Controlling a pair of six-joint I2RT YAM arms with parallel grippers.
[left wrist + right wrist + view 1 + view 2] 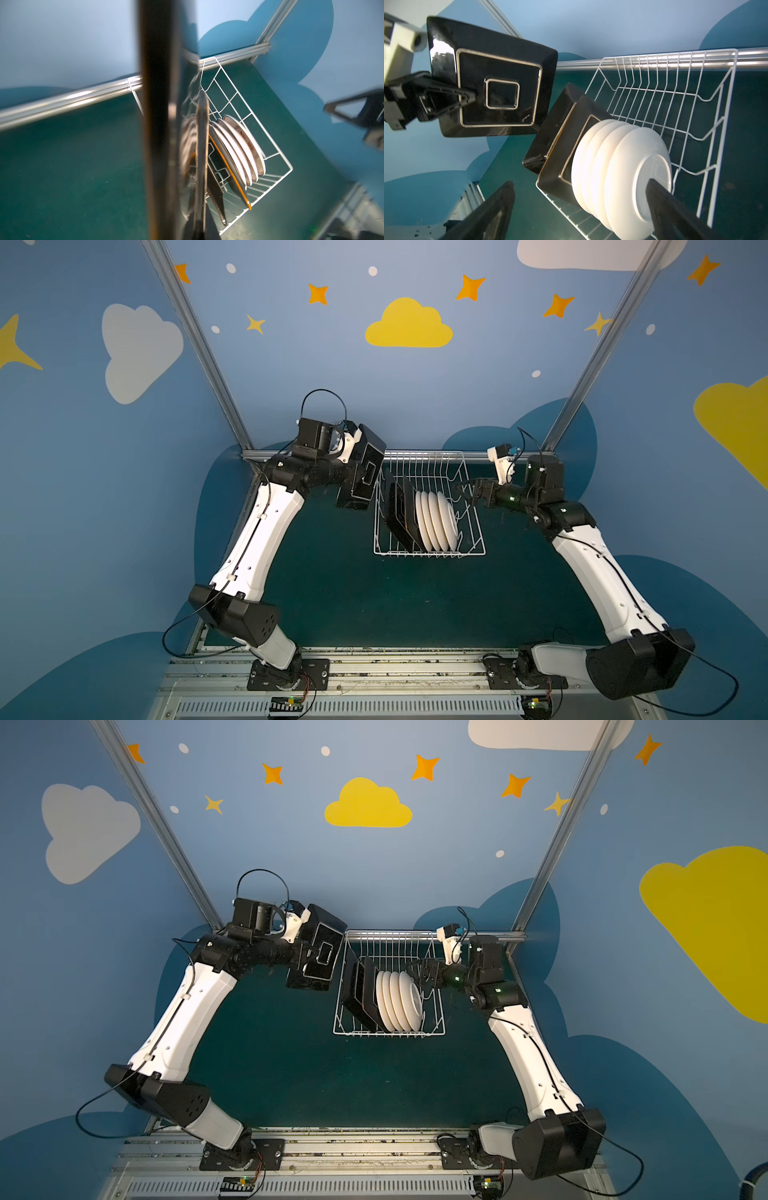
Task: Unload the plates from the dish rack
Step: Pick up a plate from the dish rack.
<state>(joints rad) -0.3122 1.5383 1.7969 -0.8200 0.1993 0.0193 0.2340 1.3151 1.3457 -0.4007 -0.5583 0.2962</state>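
Holding one black square plate (508, 62) clamped in left end effector (469, 97), on edge in the air just beside the dish rack's (424, 466) left wall, above the worktop (332, 572). Hovering right end effector (463, 490), jaws wide apart, at the rack's right side near four round white plates (436, 520) standing on edge; other square plates (397, 510) leaning beside them inside the rack.

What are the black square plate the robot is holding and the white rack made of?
The square plate is likely glazed ceramic: its black back is glossy with sharp reflections and pale, bare-looking foot rings. The rack looks like thin metal wire, probably coated white: smooth, even strands.
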